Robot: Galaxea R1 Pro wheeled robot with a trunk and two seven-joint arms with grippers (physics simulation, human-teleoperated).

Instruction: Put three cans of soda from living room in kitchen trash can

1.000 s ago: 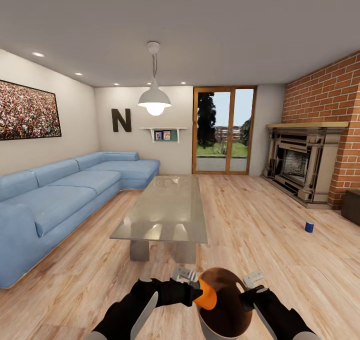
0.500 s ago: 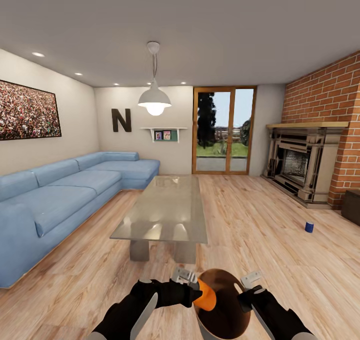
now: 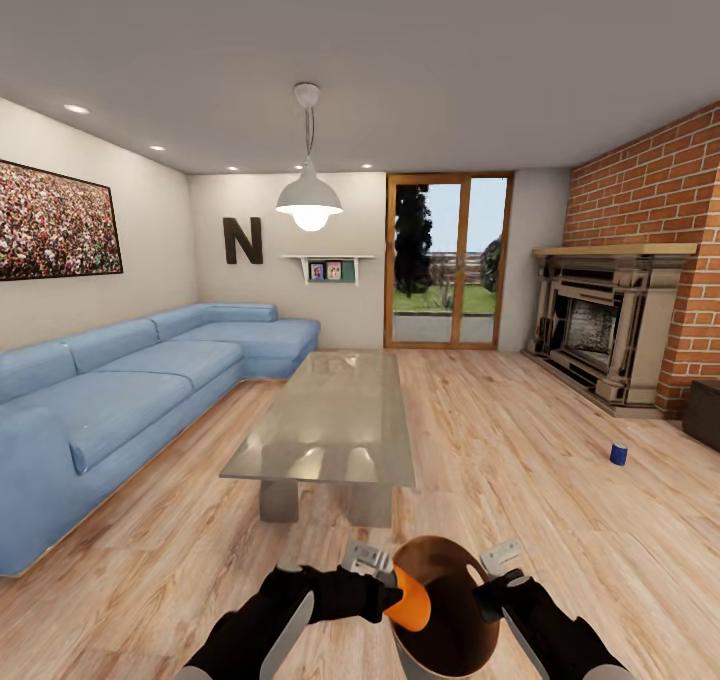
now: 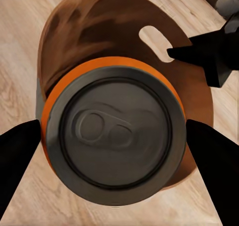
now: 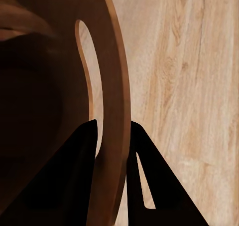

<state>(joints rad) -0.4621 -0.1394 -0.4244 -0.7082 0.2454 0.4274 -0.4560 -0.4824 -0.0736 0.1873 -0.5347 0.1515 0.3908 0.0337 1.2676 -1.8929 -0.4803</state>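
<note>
Two claws work low at six o'clock in my head view. My left claw [image 3: 396, 592] is clenched on the orange soda can [image 3: 412, 597], its fingers [image 4: 17, 158] pressing opposite sides of the can's rim, holding it over the brown wooden bin [image 3: 458, 610]. My right claw [image 5: 112, 136] pinches that bin's rim beside its handle slot. At four o'clock, a dark blue soda can [image 3: 619, 453] stands upright on the wooden floor [image 3: 520, 430], near the fireplace [image 3: 600, 335].
</note>
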